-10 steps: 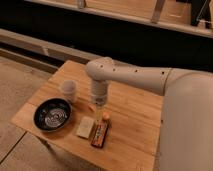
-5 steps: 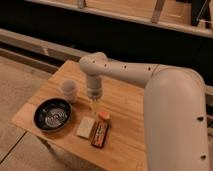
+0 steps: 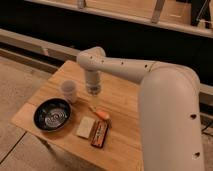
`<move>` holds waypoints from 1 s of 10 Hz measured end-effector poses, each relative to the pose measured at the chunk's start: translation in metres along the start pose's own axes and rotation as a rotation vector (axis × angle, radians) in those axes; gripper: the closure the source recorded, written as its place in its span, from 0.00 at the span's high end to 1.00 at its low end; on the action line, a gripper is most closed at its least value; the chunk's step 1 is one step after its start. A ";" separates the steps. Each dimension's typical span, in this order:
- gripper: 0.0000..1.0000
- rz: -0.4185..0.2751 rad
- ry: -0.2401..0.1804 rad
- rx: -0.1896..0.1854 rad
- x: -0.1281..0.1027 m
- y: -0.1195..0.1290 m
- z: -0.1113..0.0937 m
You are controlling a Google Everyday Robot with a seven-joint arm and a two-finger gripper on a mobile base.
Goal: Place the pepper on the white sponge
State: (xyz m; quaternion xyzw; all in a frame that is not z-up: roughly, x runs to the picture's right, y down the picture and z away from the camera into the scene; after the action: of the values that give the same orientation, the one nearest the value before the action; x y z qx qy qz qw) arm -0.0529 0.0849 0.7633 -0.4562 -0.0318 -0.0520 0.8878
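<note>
The orange pepper [image 3: 100,113] lies on the wooden table [image 3: 125,100], just right of and behind the white sponge [image 3: 85,127]. The sponge lies flat between the black bowl and a dark red-brown block [image 3: 99,134]. My gripper [image 3: 93,90] hangs from the white arm above the table, behind the pepper and to the right of a white cup. It holds nothing that I can see.
A black bowl [image 3: 52,114] sits at the front left of the table. A white cup [image 3: 69,91] stands behind it, close to the gripper's left. The table's front edge is close beyond the sponge and block. A dark counter runs behind the table.
The arm has swung left and back, carrying the gripper away from the pepper toward the cup. The pepper, sponge and block have not moved.
</note>
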 end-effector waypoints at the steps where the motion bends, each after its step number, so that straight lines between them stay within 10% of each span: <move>1: 0.65 -0.001 0.000 0.000 -0.001 0.000 0.000; 4: 0.65 -0.001 0.001 0.004 -0.001 -0.001 -0.001; 10: 0.65 -0.136 -0.158 0.262 -0.011 -0.026 -0.029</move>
State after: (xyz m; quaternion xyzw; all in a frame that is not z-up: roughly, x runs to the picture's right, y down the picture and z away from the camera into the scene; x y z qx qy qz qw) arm -0.0671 0.0474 0.7664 -0.3360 -0.1385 -0.0713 0.9289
